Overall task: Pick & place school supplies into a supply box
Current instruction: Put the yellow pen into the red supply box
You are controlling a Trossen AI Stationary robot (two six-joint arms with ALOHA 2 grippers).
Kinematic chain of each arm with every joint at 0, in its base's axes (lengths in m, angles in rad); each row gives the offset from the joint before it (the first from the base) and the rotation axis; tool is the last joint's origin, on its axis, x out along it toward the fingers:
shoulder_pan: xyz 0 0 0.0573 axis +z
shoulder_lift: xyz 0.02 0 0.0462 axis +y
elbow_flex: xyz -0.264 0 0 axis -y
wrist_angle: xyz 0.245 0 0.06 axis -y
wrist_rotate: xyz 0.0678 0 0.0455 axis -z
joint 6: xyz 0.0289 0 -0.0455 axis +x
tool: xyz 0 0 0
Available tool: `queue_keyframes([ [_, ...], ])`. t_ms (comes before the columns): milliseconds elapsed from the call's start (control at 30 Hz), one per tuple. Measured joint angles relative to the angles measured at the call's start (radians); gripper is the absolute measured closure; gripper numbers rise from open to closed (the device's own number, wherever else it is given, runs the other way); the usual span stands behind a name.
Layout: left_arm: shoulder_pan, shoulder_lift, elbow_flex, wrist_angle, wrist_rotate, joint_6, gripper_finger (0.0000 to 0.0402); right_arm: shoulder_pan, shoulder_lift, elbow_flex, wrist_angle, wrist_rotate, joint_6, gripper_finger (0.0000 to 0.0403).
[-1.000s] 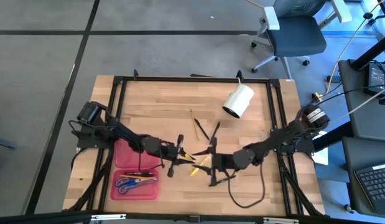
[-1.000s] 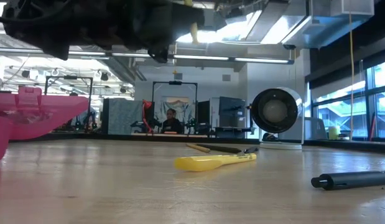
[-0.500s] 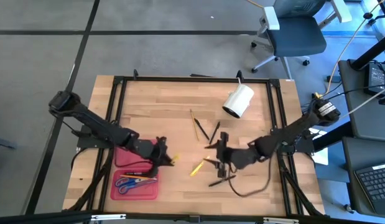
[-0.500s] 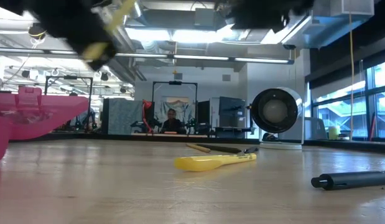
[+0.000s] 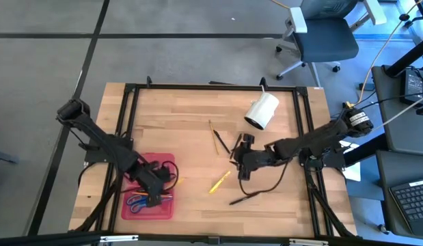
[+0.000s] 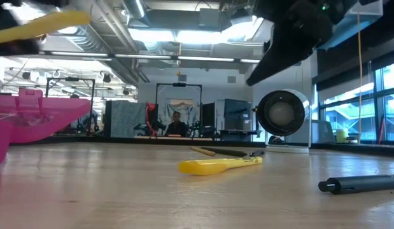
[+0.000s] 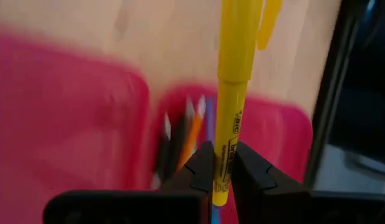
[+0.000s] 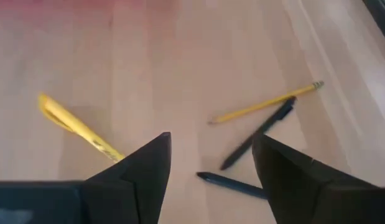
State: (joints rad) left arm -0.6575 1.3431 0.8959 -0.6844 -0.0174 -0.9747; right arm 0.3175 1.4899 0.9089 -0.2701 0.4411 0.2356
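The red supply box (image 5: 131, 164) lies open at the table's near left, with blue-handled scissors (image 5: 139, 201) and pencils (image 7: 187, 130) inside. My left gripper (image 5: 157, 189) hovers over it, shut on a yellow pen (image 7: 232, 74), which also shows high up in the low view (image 6: 41, 25). My right gripper (image 5: 242, 162) is open above the table's middle. Below it lie another yellow pen (image 8: 77, 127), a yellow pencil (image 8: 267, 102) and two black pens (image 8: 257, 134). A further black pen (image 5: 244, 199) lies nearer the near edge. My left gripper pinches the yellow pen near one end of its barrel (image 7: 222, 177) between its two fingers (image 7: 201, 168). The pen runs forward along the fingers, its clip end far out. It is lifted clear above the open red box.
A white cylinder (image 5: 262, 111) lies on its side toward the far right. Thin pencils (image 5: 214, 137) rest flat beyond the table's middle. A black frame (image 5: 129, 89) runs along the table's edges. A black cable (image 5: 266, 186) loops on the table beside the right arm.
My left gripper has carried the yellow pen from the table's middle toward the near left, ending over the red box. My right gripper has drawn back from the near middle toward the far edge, away from the black pen lying there.
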Motion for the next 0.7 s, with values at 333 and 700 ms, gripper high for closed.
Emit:
queue_keyframes([
  [333, -0.080, 0.128, 0.000, -0.053, 0.264, -0.224, 0.0382, -0.006, 0.000, 0.000, 0.008, -0.210, -0.001, 0.0175],
  [700, -0.098, 0.268, 0.000, -0.053, 0.408, -0.220, 0.0382, 0.104, 0.073, 0.000, 0.094, -0.388, -0.033, 0.0175],
])
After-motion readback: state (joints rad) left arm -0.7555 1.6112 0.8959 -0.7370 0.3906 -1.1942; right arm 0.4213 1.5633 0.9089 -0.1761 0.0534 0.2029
